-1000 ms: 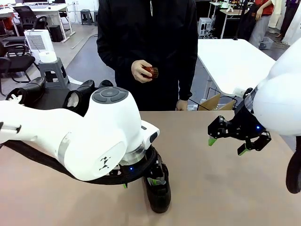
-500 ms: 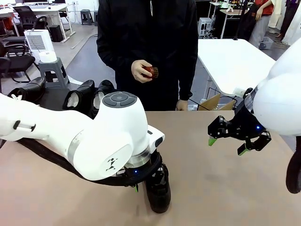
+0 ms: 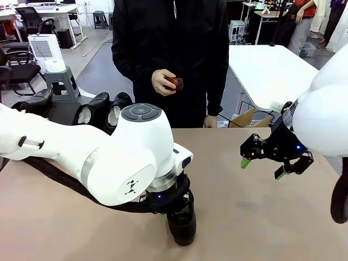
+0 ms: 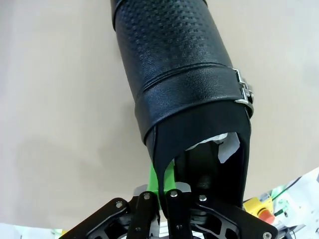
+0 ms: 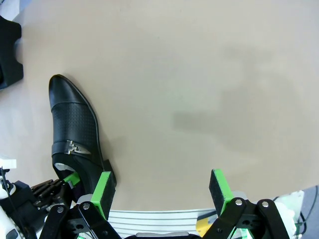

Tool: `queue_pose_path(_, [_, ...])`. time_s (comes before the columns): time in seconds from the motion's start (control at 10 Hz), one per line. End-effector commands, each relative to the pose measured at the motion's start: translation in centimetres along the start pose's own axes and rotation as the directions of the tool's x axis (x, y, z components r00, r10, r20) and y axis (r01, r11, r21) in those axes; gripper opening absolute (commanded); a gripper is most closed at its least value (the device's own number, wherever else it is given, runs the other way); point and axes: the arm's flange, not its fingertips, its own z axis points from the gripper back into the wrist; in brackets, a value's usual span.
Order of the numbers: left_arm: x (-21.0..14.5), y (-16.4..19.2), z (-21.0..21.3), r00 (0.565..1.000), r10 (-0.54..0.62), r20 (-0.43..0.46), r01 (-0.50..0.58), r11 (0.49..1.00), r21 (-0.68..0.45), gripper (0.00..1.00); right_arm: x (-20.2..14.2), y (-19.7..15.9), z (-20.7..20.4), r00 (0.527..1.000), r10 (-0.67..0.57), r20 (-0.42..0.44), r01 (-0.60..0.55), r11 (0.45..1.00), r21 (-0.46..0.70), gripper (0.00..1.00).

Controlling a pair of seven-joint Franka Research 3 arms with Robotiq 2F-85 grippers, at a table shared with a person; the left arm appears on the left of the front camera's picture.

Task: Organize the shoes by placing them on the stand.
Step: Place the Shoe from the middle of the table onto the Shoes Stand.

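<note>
Glossy black leather, perforated across the vamp with a metal buckle strap, marks the one dress shoe (image 4: 184, 74) lying on the tan tabletop (image 3: 261, 217) nearest the robot, at about six o'clock on the table. The left gripper (image 4: 167, 186) has its green-padded fingers pressed onto the shoe's rear collar beside the crumpled white paper stuffing (image 4: 219, 144), one pad (image 4: 157, 175) outside the leather. From those fingers the shoe's long axis runs straight away, toe pointing toward twelve o'clock in the wrist view. So the left arm is plainly the nearer one, and lifting by the heel end will likely let the toe sag. Farther out, at roughly three o'clock, the right gripper (image 3: 275, 161) hovers above bare table with fingers spread and nothing between them. Beyond the table's far left edge, near eleven o'clock, three more black shoes (image 3: 92, 113) sit in a row; the stand beneath them cannot be made out. A person's hand (image 3: 163, 82) holds a small reddish object (image 3: 175, 83) at twelve o'clock.
</note>
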Motion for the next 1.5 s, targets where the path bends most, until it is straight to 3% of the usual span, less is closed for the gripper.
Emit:
queue_pose_path(0.0, [0.5, -0.5, -0.3, 1.000, 0.012, -0.015, -0.011, 0.999, 0.042, 0.00, 0.1, 0.1, 0.0, 1.000, -0.001, 0.000, 0.001, 1.000, 0.009, 1.00])
queue_pose_path(0.1, [0.9, 0.0, 0.1, 0.999, 0.007, -0.052, -0.004, 0.998, 0.058, 0.00, 0.1, 0.1, 0.0, 1.000, -0.001, 0.000, 0.001, 1.000, 0.009, 1.00])
queue_pose_path(0.2, [1.2, 0.8, 2.5, 0.989, -0.093, -0.111, 0.095, 0.995, 0.007, 0.00, 0.1, 0.1, 0.0, 1.000, -0.001, 0.000, 0.001, 1.000, 0.009, 1.00])
queue_pose_path(0.4, [1.7, 4.2, 11.8, 0.970, -0.242, 0.008, 0.241, 0.964, -0.115, 0.00, 0.1, 0.1, 0.0, 1.000, -0.001, 0.000, 0.001, 1.000, 0.009, 1.00])
queue_pose_path(0.6, [3.4, 9.6, 17.9, 0.944, -0.301, 0.136, 0.316, 0.943, -0.103, 0.00, 0.1, 0.1, 0.0, 1.000, -0.001, 0.000, 0.001, 1.000, 0.009, 1.00])
queue_pose_path(0.7, [5.0, 13.6, 19.4, 0.949, -0.249, 0.196, 0.250, 0.968, 0.020, 0.00, 0.1, 0.1, 0.0, 1.000, -0.001, 0.000, 0.001, 1.000, 0.009, 1.00])
queue_pose_path(0.8, [6.6, 18.2, 19.9, 0.961, -0.190, 0.200, 0.176, 0.981, 0.085, 0.00, 0.1, 0.1, 0.0, 1.000, -0.001, 0.000, 0.001, 1.000, 0.009, 1.00])
queue_pose_path(1.0, [8.8, 23.9, 20.7, 0.965, -0.166, 0.203, 0.144, 0.982, 0.120, 0.00, 0.1, 0.1, 0.0, 1.000, -0.001, 0.000, 0.001, 1.000, 0.009, 1.00])
queue_pose_path(1.1, [9.7, 25.8, 21.6, 0.965, -0.121, 0.232, 0.102, 0.991, 0.092, 0.00, 0.1, 0.1, 0.0, 1.000, -0.001, 0.000, 0.001, 1.000, 0.009, 1.00])
queue_pose_path(1.2, [8.2, 24.5, 24.1, 0.948, -0.058, 0.311, 0.066, 0.998, -0.014, 0.00, 0.1, 0.1, 0.0, 1.000, -0.001, 0.000, 0.001, 1.000, 0.009, 1.00])
queue_pose_path(1.3, [8.8, 26.8, 21.0, 0.971, -0.127, 0.200, 0.105, 0.988, 0.117, 0.00, 0.1, 0.1, 0.0, 1.000, -0.001, 0.000, 0.001, 1.000, 0.009, 1.00])
queue_pose_path(1.4, [8.8, 26.8, 21.0, 0.971, -0.127, 0.200, 0.105, 0.988, 0.117, 0.00, 0.1, 0.1, 0.0, 1.000, -0.001, 0.000, 0.001, 1.000, 0.009, 1.00])
